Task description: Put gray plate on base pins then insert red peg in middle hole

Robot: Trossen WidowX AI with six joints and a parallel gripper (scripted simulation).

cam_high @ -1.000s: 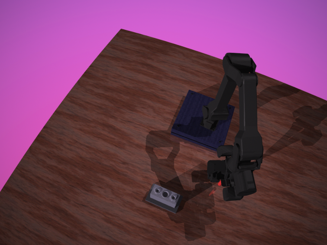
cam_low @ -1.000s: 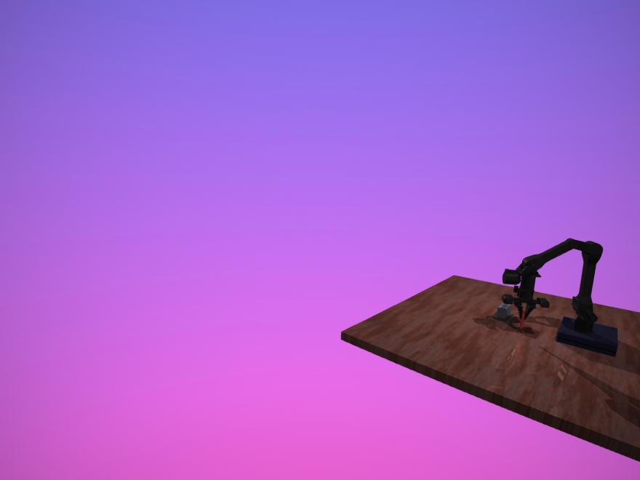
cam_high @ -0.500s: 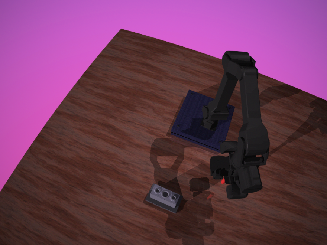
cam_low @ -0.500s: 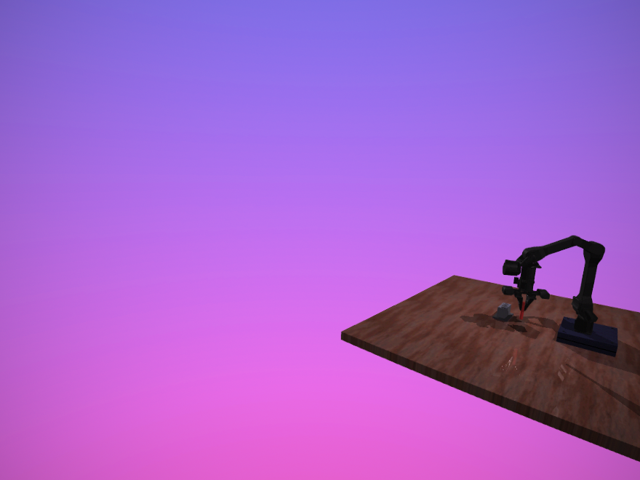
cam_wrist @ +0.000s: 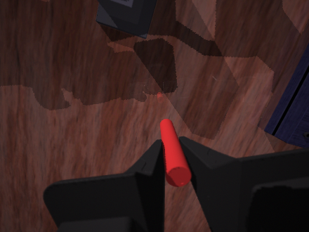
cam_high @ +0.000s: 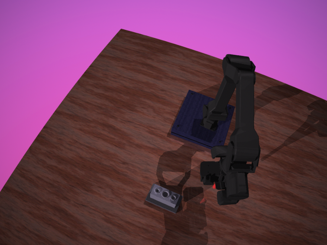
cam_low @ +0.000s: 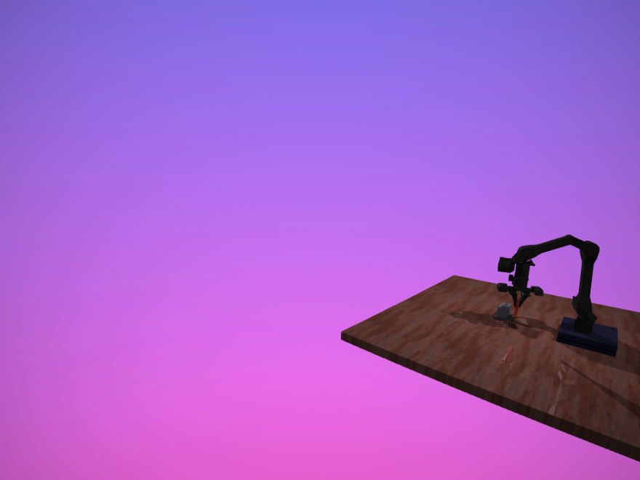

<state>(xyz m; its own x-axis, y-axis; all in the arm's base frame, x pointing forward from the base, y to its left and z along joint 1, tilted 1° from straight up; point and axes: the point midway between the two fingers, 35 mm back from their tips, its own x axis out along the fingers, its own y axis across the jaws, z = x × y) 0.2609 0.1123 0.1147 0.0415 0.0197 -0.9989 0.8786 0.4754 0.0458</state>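
The red peg (cam_high: 214, 186) (cam_low: 516, 308) (cam_wrist: 173, 155) is held roughly upright, its lower end a little above the table. My gripper (cam_high: 214, 182) (cam_low: 517, 302) (cam_wrist: 171, 143) is shut on it. The fingers hide part of the peg in the top view. The gray plate (cam_high: 161, 199) (cam_low: 504, 307) lies on the darker base (cam_high: 160, 205) (cam_wrist: 140, 21) and looks flat. Its middle hole shows dark and empty, with a smaller hole on each side. The plate and base stand left of the gripper in the top view, apart from the peg.
The arm's navy mounting board (cam_high: 184, 113) (cam_low: 584, 340) (cam_wrist: 295, 116) sits behind the gripper in the top view. The arm rises from it and arches over to the gripper. The wooden table (cam_high: 79, 131) (cam_low: 413, 330) carries shadows and a faint reflection of the peg.
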